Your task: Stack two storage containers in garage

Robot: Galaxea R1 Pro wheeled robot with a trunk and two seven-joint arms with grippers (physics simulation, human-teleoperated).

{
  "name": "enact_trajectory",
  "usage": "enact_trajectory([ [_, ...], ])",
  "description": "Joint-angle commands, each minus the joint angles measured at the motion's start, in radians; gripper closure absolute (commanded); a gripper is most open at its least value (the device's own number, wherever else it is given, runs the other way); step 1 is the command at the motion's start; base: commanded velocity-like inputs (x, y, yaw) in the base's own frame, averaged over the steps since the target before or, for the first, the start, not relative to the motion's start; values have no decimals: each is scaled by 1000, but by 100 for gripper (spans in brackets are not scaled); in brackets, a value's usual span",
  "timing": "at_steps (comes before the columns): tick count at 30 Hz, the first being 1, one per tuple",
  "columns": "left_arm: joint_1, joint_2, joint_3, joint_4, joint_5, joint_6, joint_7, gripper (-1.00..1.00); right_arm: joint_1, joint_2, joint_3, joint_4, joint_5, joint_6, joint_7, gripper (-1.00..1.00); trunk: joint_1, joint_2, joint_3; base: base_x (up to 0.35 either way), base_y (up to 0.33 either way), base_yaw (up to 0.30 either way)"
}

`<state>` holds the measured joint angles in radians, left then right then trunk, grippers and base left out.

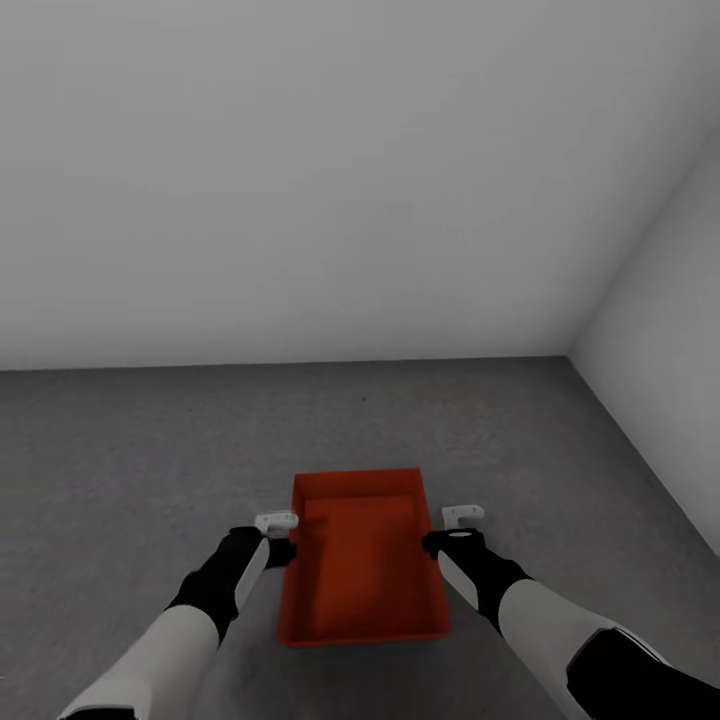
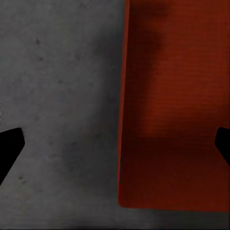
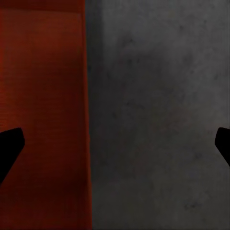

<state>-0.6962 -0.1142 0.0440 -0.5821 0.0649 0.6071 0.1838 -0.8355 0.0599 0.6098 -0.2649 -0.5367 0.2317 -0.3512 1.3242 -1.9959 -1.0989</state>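
Red-orange container [image 1: 365, 560] on grey concrete floor [image 1: 140, 460], left gripper [image 2: 115, 143] and right gripper [image 3: 115, 143] jaws spread astride its side walls, white walls [image 1: 300, 180] beyond

One red-orange storage container [image 1: 365, 560] sits on the grey speckled concrete floor [image 1: 130, 470]. Two arms reach toward it, each ending in one gripper: the left gripper [image 1: 283, 537] and the right gripper [image 1: 447, 530], two in all. Two plain white walls [image 1: 330, 170] meet at one corner.
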Motion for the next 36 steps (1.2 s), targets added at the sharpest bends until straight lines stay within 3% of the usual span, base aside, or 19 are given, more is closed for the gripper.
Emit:
enact_trajectory([
  [1, 0, 1, 4, 14, 7, 3, 5, -100, -1, 0, 8, -2, -6, 6, -7, -100, -4, 7, 3, 0, 0, 0],
  [11, 0, 37, 6, 184, 15, -11, 2, -100, 1, 0, 9, 11, -6, 5, -6, -100, -42, 77, 34, 0, 0, 0],
  [16, 0, 50, 7, 319, 29, -74, 3, -100, 1, 0, 10, 25, -8, 6, -6, -100, -62, 112, 50, 0, 0, 0],
  [22, 0, 93, 7, 471, 67, -163, 2, -100, 2, -1, 10, 56, -9, 6, -6, -100, -85, 154, 68, 0, 0, 0],
  [28, 0, 105, 6, 518, 107, -199, 2, -100, 3, -1, 10, 65, -11, 9, -6, -100, -108, 196, 87, 0, 0, 0],
  [36, 0, 106, 6, 525, 114, -203, 2, -100, 3, 0, 10, 65, -10, 8, -5, -100, -138, 252, 112, 0, 0, 0],
])
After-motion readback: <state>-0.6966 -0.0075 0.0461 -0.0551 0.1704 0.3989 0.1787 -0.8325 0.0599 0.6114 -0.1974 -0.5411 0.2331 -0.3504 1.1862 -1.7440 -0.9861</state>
